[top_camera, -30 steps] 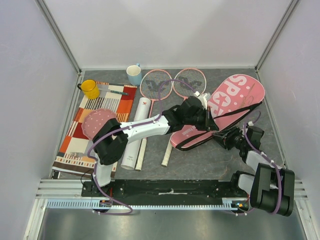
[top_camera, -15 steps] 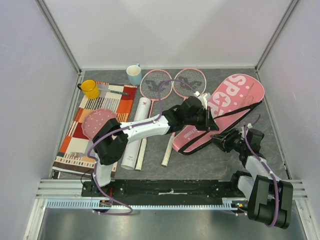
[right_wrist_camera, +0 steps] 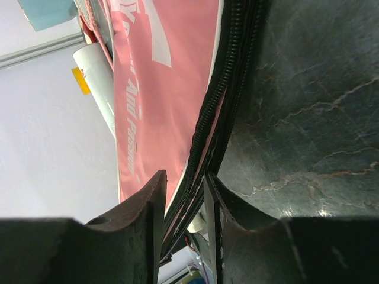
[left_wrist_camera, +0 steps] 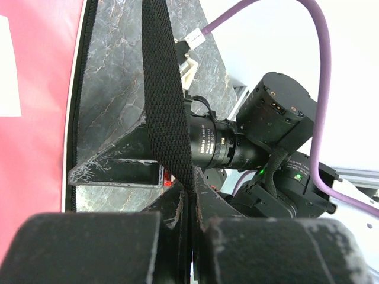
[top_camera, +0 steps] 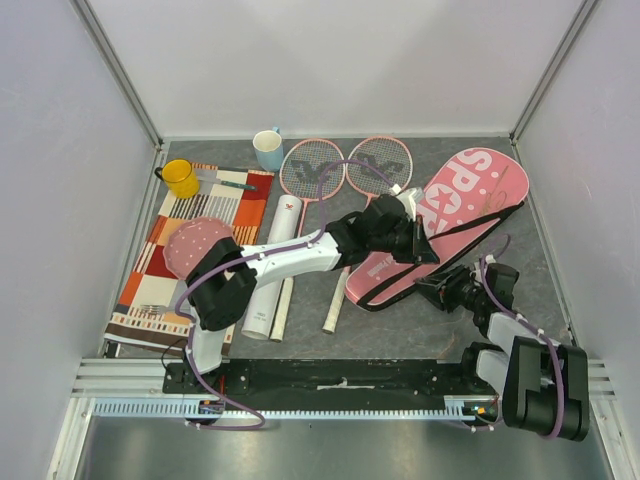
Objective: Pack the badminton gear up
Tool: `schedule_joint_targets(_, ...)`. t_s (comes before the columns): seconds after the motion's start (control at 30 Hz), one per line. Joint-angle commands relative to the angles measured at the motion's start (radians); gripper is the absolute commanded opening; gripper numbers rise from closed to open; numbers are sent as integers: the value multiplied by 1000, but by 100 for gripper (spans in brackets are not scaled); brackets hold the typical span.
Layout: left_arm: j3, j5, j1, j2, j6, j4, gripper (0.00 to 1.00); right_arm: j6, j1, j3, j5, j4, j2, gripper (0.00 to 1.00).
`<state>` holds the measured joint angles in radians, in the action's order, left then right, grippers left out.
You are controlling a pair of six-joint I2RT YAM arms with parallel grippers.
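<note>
Pink racket bag (top_camera: 460, 210) lies on the table (top_camera: 400, 320), its near end nudged slightly; left gripper (left_wrist_camera: 190, 198) stays pinched on the black strap (left_wrist_camera: 167, 106); right gripper (right_wrist_camera: 185, 192) has edged in, partly open around the zip edge (right_wrist_camera: 222, 118), likely readying the opening.

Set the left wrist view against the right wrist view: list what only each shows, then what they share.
Only the left wrist view: the left gripper shut on a black strap, with the right arm's wrist and a purple cable beyond. Only the right wrist view: the right gripper partly open around a zippered edge. Both: the pink bag and the dark table.
</note>
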<state>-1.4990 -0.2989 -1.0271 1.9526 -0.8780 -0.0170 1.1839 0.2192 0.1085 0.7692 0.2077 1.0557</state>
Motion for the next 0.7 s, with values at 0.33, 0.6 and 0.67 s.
schedule_joint_targets(0.33, -44, -46, -18, 5, -44, -38, 2, 43, -12, 17, -15, 219, 170, 37)
schedule_joint_targets(0.6, -6, -62, -21, -15, -67, -67, 2, 80, -12, 23, -4, 338, 250, 37)
schedule_joint_targets(0.67, 6, -63, -21, -21, -69, -74, 2, 134, -12, 20, 10, 396, 265, 36)
